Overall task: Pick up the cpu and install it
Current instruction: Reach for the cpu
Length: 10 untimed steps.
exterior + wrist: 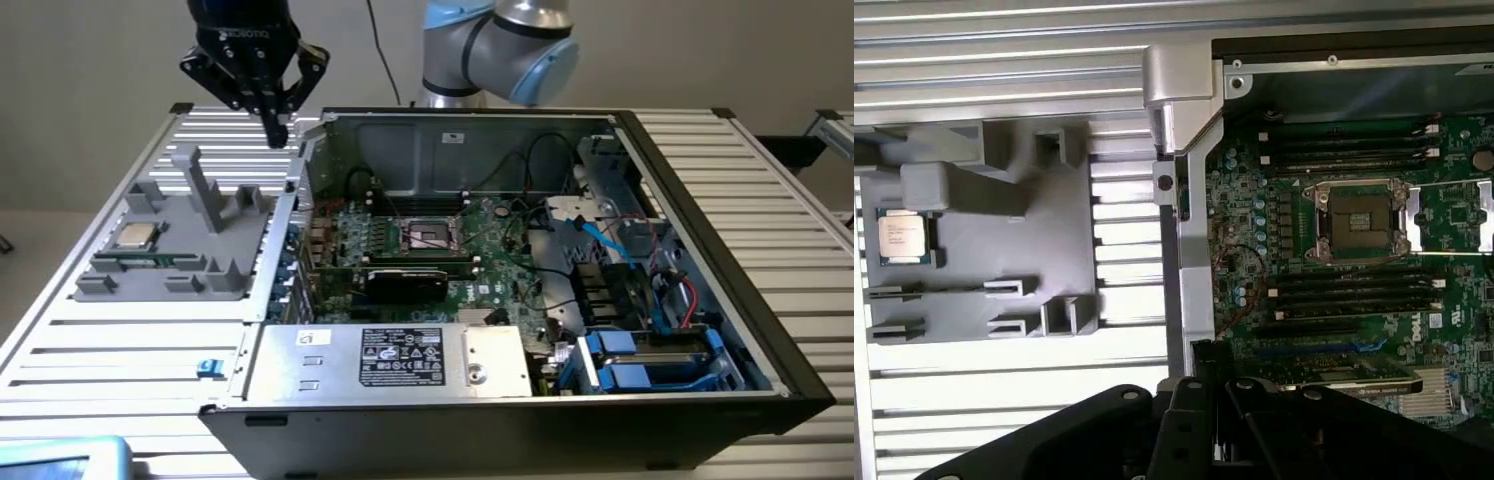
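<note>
Fingers (275, 128) closed and empty

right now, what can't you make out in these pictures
cpu lid print: too small, both views.
socket pins: too small, both views.
label on the power supply: exterior view, text too small.
near part of the motherboard: exterior view, hidden behind the power supply.

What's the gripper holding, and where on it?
Nothing. The gripper is shut and empty; the cpu lies on the grey tray, apart from it.
</note>
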Available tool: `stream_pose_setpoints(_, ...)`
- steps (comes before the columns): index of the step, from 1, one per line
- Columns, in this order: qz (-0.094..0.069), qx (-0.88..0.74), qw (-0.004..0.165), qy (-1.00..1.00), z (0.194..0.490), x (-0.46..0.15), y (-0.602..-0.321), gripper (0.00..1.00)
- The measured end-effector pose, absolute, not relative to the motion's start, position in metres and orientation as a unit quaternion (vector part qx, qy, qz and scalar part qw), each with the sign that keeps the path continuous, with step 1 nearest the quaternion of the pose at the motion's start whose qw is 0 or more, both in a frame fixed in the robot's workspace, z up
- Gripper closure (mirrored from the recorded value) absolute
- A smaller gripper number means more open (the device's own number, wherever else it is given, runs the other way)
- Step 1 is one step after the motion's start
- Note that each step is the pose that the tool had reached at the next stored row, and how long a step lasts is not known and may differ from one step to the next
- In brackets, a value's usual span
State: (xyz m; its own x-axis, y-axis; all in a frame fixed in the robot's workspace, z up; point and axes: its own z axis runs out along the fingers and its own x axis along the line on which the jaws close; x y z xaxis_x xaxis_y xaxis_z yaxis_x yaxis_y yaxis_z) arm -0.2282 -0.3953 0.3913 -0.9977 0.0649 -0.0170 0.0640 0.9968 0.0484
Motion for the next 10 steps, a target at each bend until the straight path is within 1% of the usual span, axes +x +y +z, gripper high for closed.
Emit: stream_pose_setpoints(10, 0.024, 0.032, 0.009, 0.999, 0.39, -0.269, -0.394, 0.89)
